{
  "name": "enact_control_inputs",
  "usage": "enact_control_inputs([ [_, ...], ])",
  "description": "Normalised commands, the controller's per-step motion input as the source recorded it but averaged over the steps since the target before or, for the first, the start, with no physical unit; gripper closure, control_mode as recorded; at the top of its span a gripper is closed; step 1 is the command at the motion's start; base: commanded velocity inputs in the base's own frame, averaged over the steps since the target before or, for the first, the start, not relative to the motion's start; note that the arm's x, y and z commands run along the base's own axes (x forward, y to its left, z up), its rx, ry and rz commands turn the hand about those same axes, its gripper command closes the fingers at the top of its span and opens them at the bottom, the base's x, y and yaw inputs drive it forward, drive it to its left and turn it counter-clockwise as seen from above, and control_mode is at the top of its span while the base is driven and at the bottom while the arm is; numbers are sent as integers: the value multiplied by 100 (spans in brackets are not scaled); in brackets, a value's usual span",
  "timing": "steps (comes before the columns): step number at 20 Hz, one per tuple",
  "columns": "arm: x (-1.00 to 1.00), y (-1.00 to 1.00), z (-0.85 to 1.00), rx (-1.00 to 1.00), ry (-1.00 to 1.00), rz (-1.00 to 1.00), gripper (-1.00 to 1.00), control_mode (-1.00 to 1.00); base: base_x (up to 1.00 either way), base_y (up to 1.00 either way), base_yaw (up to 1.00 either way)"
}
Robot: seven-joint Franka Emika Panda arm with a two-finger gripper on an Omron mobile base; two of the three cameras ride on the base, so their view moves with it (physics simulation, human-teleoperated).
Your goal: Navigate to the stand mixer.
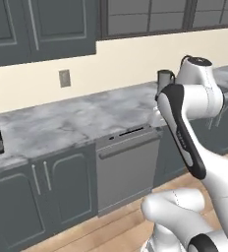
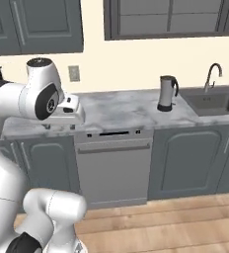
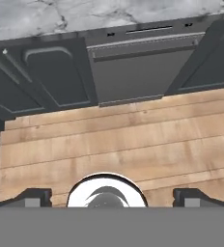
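Kitchen run of dark grey cabinets [image 2: 190, 158] under a grey marbled countertop [image 1: 71, 120], steel dishwasher [image 2: 114, 165] dead ahead; no stand mixer in sight, so its bearing cannot be told. Jaws [image 3: 109, 195] hang wide apart, empty, over plank floor [image 3: 114, 144].

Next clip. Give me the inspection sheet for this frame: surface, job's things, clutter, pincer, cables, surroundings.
Surface: grey marbled counter over dark cabinets.
Job's things: stand mixer, nothing seen.
Clutter: grey kettle upright on the counter, left of the sink with its faucet.
Pincer: pincer wide open, empty, aimed down at the wood floor.
Cables: nothing seen.
Surroundings: dishwasher under the counter, wall outlet, window above, upper cabinets.
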Motion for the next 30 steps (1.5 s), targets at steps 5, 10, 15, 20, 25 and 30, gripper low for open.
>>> enact_control_inputs([
  [5, 0, 0, 0, 0, 0, 0, -100, 100, 100, -10, -26],
  [10, 0, 0, 0, 0, 0, 0, -100, 100, 100, -21, -37],
  [15, 0, 0, 0, 0, 0, 0, -100, 100, 100, -41, -33],
  [20, 0, 0, 0, 0, 0, 0, -100, 100, 100, -80, -25],
  [25, 0, 0, 0, 0, 0, 0, -100, 100, 100, -100, -21],
  [30, 0, 0, 0, 0, 0, 0, -100, 100, 79, -100, -29],
])
